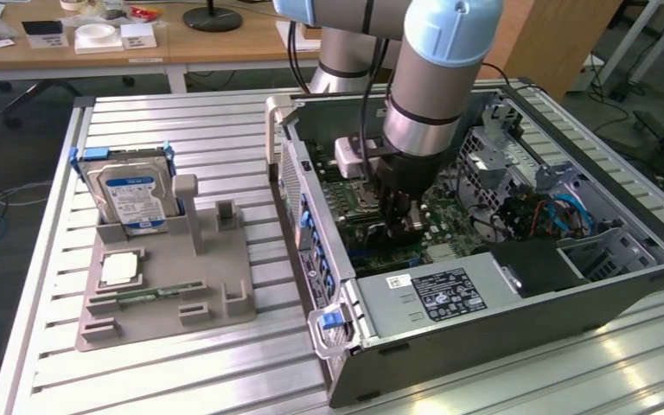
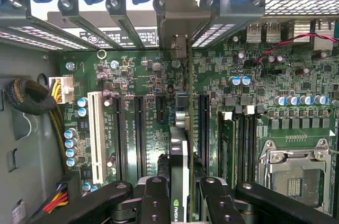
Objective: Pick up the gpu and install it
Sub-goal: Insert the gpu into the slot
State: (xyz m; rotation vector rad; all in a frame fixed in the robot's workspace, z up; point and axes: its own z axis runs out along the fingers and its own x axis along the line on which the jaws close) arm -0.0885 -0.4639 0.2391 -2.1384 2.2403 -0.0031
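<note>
My tool (image 2: pixel 179 195) pinches the gpu (image 2: pixel 179 155) on both sides. The card stands on its edge inside the open computer case (image 1: pixel 643 251), down over the green board (image 2: pixel 137 70), among its long black slots (image 2: pixel 140 128).

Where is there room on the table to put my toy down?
The slatted table is bare behind the hard drive, and in front of the grey holder tray. Inside the computer case it's crowded around the pincer.

Slatted metal table (image 1: pixel 205 121), grey parts stand (image 1: pixel 165 298), open computer case (image 1: pixel 517 337)
</note>
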